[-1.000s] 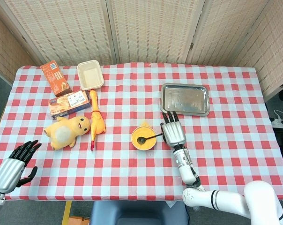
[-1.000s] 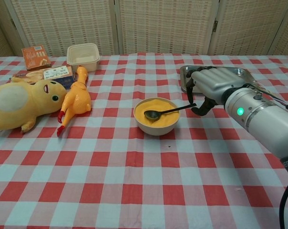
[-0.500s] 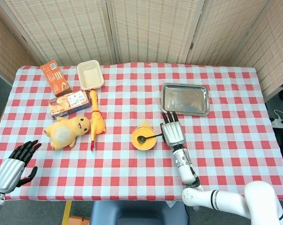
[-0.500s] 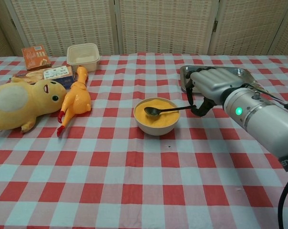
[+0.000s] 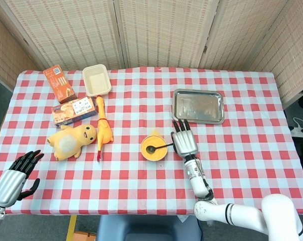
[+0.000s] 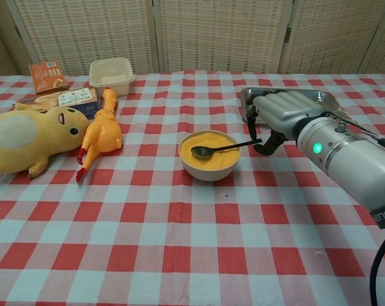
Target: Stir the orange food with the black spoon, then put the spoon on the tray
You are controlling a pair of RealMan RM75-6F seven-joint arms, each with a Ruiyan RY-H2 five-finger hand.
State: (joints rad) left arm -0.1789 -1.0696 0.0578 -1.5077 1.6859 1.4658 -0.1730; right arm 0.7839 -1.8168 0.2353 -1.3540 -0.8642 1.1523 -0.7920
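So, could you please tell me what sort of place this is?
Probably a staged robot test area dressed as a dining spot: a checked tablecloth, wicker screens behind, and toys like a plush yellow character.

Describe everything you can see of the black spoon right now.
The black spoon is slim, dark and glossy, perhaps plastic. Its oval bowl rests in the orange food inside the bowl; the handle slopes up over the rim toward the tray side. The right hand pinches the handle's end. Nothing else touches it.
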